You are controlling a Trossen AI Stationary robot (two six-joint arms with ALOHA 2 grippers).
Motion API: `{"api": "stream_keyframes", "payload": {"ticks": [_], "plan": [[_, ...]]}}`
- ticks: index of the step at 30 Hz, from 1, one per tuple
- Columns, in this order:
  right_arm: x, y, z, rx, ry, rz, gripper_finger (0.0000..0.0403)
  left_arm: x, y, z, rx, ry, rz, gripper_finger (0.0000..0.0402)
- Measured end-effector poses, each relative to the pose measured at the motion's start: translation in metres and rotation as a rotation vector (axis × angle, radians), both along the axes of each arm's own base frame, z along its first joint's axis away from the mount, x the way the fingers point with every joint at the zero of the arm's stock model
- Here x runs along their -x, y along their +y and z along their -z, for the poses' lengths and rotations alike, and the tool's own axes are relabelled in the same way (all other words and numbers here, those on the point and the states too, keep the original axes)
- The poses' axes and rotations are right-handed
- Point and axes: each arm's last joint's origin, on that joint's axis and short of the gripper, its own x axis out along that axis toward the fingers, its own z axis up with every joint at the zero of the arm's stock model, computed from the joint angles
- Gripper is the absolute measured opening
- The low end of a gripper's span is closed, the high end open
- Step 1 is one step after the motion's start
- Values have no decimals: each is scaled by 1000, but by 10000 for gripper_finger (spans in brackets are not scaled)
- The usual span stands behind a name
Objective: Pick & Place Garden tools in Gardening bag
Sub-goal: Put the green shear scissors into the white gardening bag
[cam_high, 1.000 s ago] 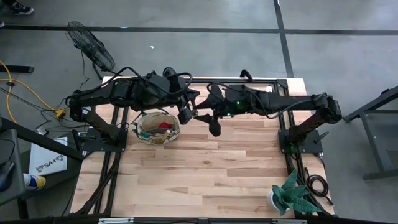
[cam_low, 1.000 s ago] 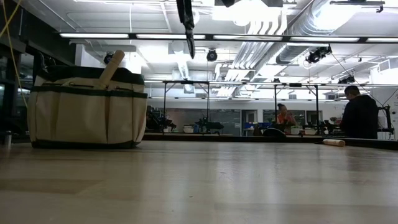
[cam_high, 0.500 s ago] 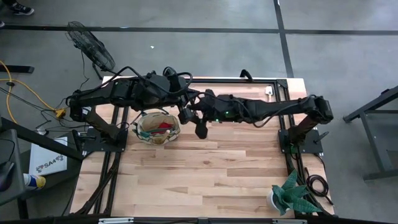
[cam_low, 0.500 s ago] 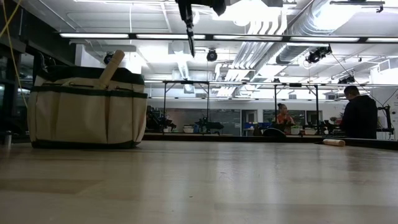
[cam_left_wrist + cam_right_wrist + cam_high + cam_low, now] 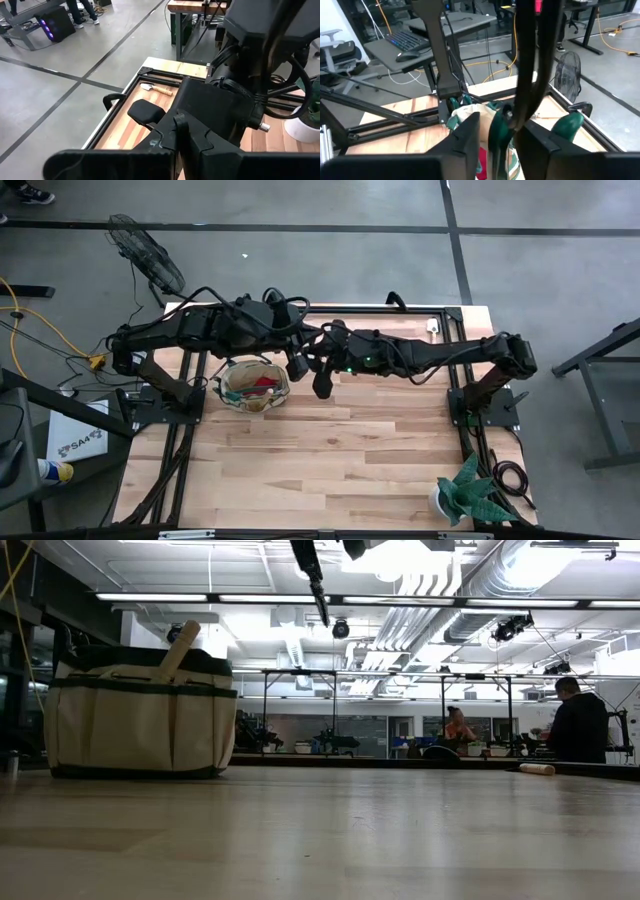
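High view, left hand (image 5: pixel 294 363): shut on a thin part of the shears, held above the tabletop (image 5: pixel 350 450) just past the far right rim of the gardening bag (image 5: pixel 254 385).
High view, right hand (image 5: pixel 320 370): right beside the left hand, closed around the green-handled pruning shears (image 5: pixel 322 387), whose dark end points toward the near side.
High view, gardening bag: stands on the left half of the tabletop, mouth up, with red and wooden pieces inside.
High view, surroundings: a potted plant (image 5: pixel 465 492) at the near right corner, a small trowel (image 5: pixel 432 326) at the far right edge, a fan (image 5: pixel 147 255) on the floor beyond the table.
Low view, shears (image 5: pixel 314 580): the thin dark end hangs high above the tabletop, to the right of the bag (image 5: pixel 140 715).
Low view, bag: upright, with a wooden handle (image 5: pixel 180 648) sticking out of the top.
Low view, background: two people (image 5: pixel 575 720) sit far behind the table.
Left wrist view: the trowel (image 5: pixel 156 89) lies well apart on the far tabletop edge.
Right wrist view, fingers (image 5: pixel 465 137): they bracket one green handle of the shears (image 5: pixel 497 131), with the bag (image 5: pixel 470 111) underneath.
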Motion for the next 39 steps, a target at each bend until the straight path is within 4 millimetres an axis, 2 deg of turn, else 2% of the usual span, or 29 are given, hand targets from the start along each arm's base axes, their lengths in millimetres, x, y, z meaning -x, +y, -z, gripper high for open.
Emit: {"api": "stream_keyframes", "payload": {"ticks": [8, 18, 23, 27, 32, 35, 39], "plan": [[0, 0, 1, -1, 16, -5, 44, 0, 0, 0, 3, 2, 7, 0], [0, 1, 3, -21, 27, -58, 42, 1, 0, 3, -2, 37, 17, 1], [3, -5, 7, -43, 87, -75, 42, 8, 0, 3, -7, 71, 16, 28], [7, -11, 10, -48, 140, -60, 42, 25, 2, 2, -6, 116, 7, 77], [8, -20, 14, -76, 166, -113, 42, 58, 6, 1, 45, 186, -73, 139], [9, -27, 27, -108, 137, -140, 42, 81, 9, 1, 80, 217, -163, 154], [12, -35, 54, -166, 81, -186, 42, 109, 13, 1, 111, 248, -259, 156]]}}
